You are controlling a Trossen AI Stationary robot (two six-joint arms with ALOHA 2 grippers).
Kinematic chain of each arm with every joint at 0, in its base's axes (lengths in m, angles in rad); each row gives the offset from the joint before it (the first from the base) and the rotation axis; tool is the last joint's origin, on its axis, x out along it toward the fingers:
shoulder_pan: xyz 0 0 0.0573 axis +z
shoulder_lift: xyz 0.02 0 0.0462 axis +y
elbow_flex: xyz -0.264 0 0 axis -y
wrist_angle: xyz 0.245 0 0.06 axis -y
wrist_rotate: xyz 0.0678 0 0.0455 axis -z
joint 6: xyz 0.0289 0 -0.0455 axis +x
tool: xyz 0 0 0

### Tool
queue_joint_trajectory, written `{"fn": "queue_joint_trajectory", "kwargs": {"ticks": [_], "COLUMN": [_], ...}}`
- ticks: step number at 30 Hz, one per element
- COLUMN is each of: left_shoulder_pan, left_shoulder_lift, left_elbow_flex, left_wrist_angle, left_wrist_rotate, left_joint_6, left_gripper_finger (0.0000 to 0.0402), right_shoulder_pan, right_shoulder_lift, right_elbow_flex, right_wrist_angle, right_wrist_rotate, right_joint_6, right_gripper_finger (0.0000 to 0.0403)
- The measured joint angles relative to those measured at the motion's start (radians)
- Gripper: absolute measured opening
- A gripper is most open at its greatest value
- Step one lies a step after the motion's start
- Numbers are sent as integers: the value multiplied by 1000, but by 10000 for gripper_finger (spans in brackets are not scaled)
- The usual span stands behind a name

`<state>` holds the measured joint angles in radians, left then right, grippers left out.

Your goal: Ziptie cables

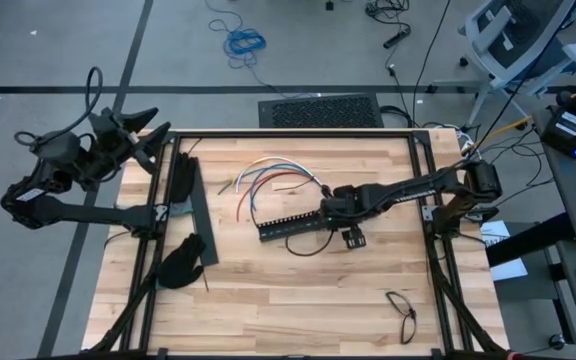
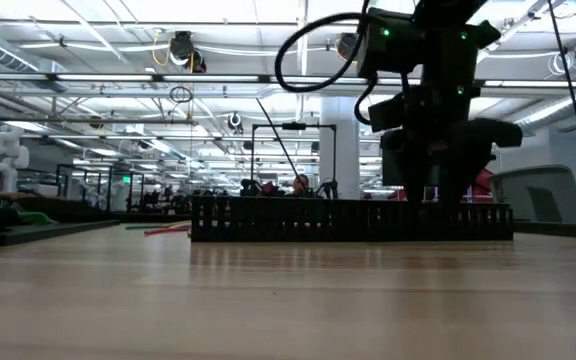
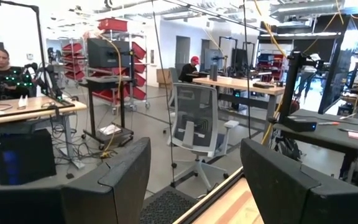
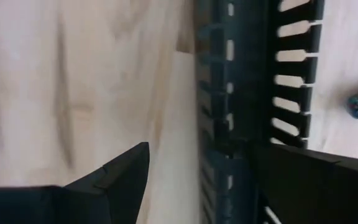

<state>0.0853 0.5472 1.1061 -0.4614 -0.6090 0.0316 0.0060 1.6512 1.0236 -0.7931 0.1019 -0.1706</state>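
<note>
The right gripper (image 1: 330, 213) is standing open over the black slotted bar (image 1: 293, 226), gripping nothing, while the cables (image 1: 273, 178) are lying just beyond it.

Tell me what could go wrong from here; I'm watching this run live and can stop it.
1. The right gripper is open over the slotted bar, not at the cables. If it closes, it may grab or drag the bar.
2. The cables lie loose just beyond the bar, so a shifting bar could scatter them.
3. The left gripper waits off the table's left edge, too far to steady anything.
</note>
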Motion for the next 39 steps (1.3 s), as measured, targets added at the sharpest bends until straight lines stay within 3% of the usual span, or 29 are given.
{"fn": "queue_joint_trajectory", "kwargs": {"ticks": [5, 15, 23, 39], "left_shoulder_pan": [0, 0, 0, 0], "left_shoulder_lift": [0, 0, 0, 0], "left_elbow_flex": [0, 0, 0, 0], "left_wrist_angle": [8, 12, 12, 7], "left_wrist_rotate": [-11, -21, -23, -23], "left_joint_6": [-1, -1, -1, 0], "left_gripper_finger": [246, 246, 246, 246], "right_shoulder_pan": [-23, -34, -30, 77], "right_shoulder_lift": [6, 4, 4, 20], "right_elbow_flex": [-27, -80, -124, -84], "right_wrist_angle": [47, 71, 277, 537], "right_wrist_rotate": [74, -59, -156, -154], "right_joint_6": [-16, 62, 515, 919], "right_gripper_finger": [265, 265, 246, 181]}}
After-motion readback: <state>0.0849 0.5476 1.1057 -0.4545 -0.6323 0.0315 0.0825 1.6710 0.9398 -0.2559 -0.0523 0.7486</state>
